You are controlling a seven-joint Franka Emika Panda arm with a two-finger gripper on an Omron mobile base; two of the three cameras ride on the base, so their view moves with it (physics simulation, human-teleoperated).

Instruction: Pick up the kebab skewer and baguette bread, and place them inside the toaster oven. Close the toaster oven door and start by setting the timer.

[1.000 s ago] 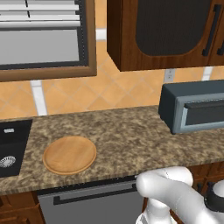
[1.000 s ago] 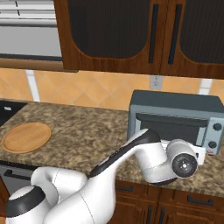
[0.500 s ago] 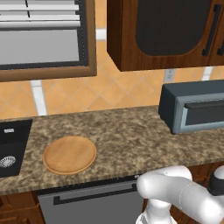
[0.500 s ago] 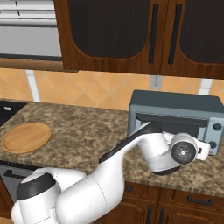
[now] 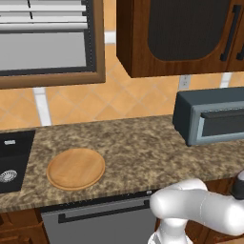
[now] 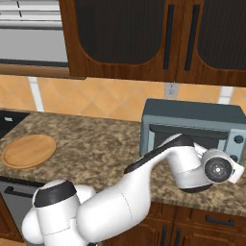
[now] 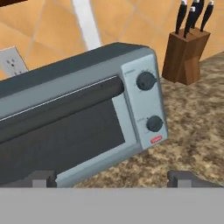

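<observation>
arm swung right toward toaster oven (image 7: pixel 78 127), toaster oven door (image 7: pixel 61 140) shut, claw (image 7: pixel 113 178) wide open, empty

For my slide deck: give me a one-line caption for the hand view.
Open gripper faces the toaster oven, its door closed, two knobs at right, knife block behind.

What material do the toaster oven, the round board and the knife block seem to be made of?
Toaster oven: probably painted metal, matte blue-grey with smooth flat panels; its door has a dark window that looks like glass.
Round board: likely wood, light tan with faint grain lines and a raised rim.
Knife block: likely wood, darker brown with a plain finish, holding black-handled knives.
</observation>
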